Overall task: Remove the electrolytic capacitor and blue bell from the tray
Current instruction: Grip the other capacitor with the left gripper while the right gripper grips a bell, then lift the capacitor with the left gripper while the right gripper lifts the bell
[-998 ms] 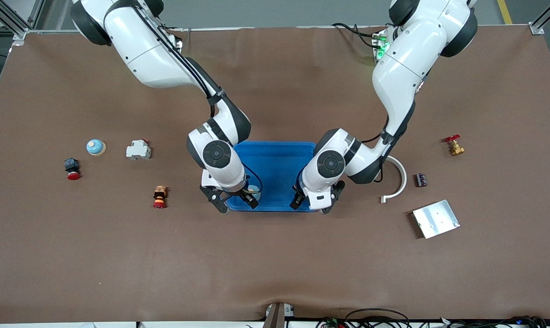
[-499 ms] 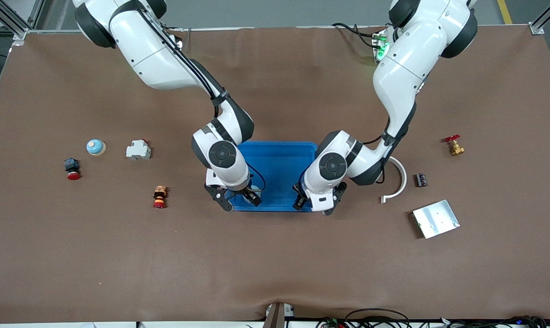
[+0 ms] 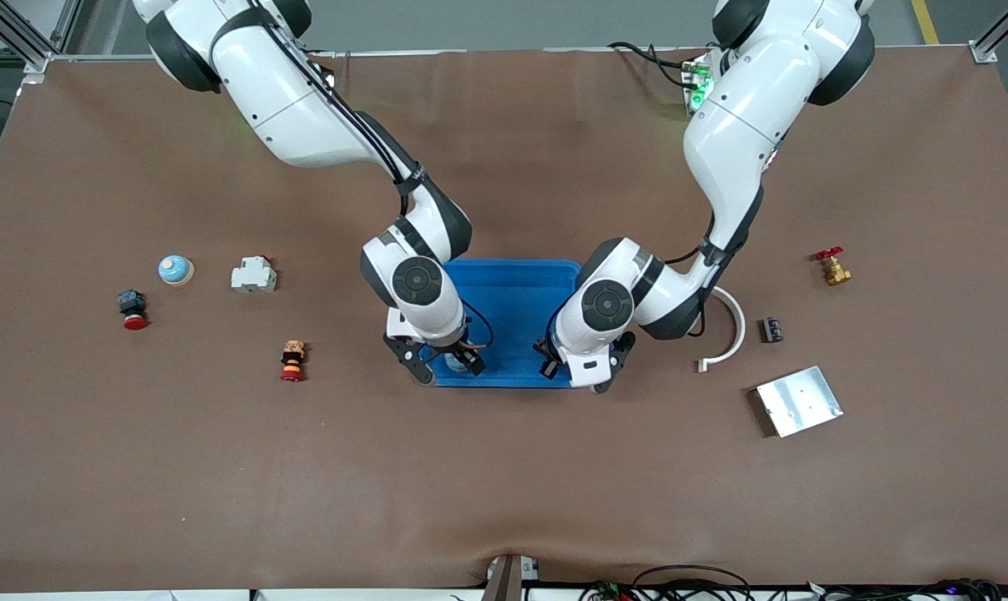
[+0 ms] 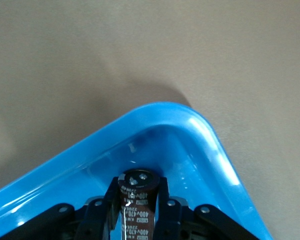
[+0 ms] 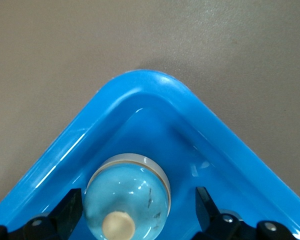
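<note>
The left gripper (image 4: 138, 212) is clenching the electrolytic capacitor (image 4: 137, 200) between its fingers (image 4: 106, 210), down in a corner of the blue tray (image 4: 210, 145) nearest the front camera. The right gripper (image 5: 140, 212) is standing released, its fingers (image 5: 70, 210) straddling the blue bell (image 5: 127, 200), which is sitting in the tray's neighbouring near corner. The silver plate (image 3: 798, 401) is lying well apart, toward the left arm's end.

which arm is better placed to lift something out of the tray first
Left: the left gripper is already shut on the capacitor in the tray; the right gripper is open around the blue bell.
</note>
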Available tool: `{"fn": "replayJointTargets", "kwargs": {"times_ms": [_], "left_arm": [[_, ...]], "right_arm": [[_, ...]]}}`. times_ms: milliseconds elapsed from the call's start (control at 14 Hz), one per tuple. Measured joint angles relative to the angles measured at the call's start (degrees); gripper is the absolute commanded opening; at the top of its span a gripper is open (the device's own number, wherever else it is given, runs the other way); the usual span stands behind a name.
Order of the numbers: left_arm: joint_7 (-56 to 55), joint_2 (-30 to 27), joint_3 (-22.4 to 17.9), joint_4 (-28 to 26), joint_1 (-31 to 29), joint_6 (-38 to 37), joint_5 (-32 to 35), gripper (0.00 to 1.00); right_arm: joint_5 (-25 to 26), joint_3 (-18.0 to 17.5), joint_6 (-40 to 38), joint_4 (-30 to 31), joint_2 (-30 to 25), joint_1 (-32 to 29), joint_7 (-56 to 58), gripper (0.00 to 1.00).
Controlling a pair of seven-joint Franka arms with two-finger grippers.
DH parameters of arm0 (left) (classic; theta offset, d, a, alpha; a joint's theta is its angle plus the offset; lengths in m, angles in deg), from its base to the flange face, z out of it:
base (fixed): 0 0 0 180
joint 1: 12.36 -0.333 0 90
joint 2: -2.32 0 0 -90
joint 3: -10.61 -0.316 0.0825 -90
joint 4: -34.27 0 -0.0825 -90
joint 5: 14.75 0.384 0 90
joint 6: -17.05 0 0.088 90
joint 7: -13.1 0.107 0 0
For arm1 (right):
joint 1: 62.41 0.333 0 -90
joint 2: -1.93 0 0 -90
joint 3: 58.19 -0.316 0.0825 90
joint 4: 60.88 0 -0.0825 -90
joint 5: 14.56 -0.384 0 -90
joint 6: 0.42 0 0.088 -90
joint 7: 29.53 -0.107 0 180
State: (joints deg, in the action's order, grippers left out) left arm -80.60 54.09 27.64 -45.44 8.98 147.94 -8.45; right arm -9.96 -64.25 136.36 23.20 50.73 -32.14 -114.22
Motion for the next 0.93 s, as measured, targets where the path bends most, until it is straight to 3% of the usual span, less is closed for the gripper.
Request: {"fn": "replayJointTargets", "kwargs": {"times_ms": [71,143,214,713,927], "left_arm": [[-0.07,-0.17,0.0,0.14,0.0,-0.74,0.0,0.0],[-0.15,-0.57,0.0,0.22,-0.01,-0.97,0.0,0.0],[-0.34,-1.16,0.0,0.35,-0.04,-1.05,0.0,0.0],[0.69,-9.6,0.0,0.96,-1.75,-11.4,0.0,0.0],[10.93,-13.34,0.0,-0.44,-3.71,-18.66,0.0,0.0]], "right_arm": [[0.0,0.03,0.0,-0.06,0.0,0.0,0.0,0.54],[0.02,0.04,0.0,-0.13,0.0,0.0,0.0,0.19],[0.02,0.07,0.0,-0.22,0.0,0.0,0.0,0.0],[-0.05,0.12,-0.19,-1.2,0.0,0.0,-0.69,0.0],[-0.52,0.03,-3.06,-3.96,0.0,0.0,-1.47,0.0]]}}
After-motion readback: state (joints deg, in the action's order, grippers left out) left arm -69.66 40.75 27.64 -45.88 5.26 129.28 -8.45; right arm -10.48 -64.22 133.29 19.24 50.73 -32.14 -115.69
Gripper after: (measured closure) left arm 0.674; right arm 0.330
